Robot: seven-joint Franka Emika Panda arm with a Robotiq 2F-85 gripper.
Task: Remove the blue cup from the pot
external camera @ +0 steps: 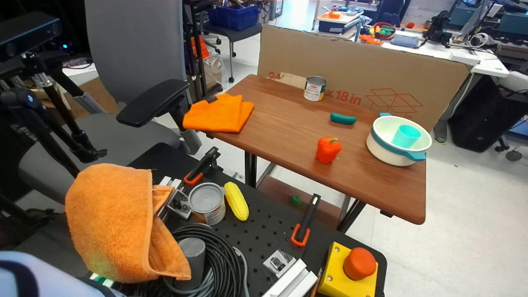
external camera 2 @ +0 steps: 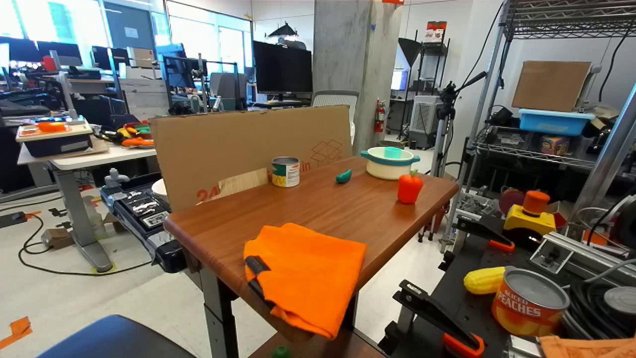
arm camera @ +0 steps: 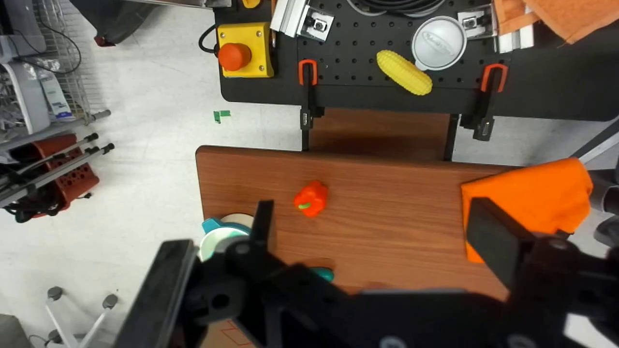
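Observation:
The turquoise-blue cup (external camera: 406,136) sits tilted inside the pot, and its upper part shows above the rim in an exterior view (external camera 2: 393,152). The pot (external camera: 384,152) is whitish with a teal band and handles, and stands near a table corner in both exterior views (external camera 2: 387,171). In the wrist view the pot (arm camera: 215,240) is at lower left, partly hidden behind a finger; only a sliver of turquoise shows in it. My gripper (arm camera: 375,208) is wide open and empty, high above the table. It is out of sight in both exterior views.
The wooden table (external camera: 288,128) also holds an orange-red pepper (external camera: 328,150), a teal-green vegetable (external camera: 342,119), a can (external camera: 314,88) and an orange cloth (external camera: 218,113). Cardboard (external camera: 350,70) stands along its far edge. A black bench (external camera: 264,231) carries clamps, a can, corn and a yellow button box (external camera: 348,270).

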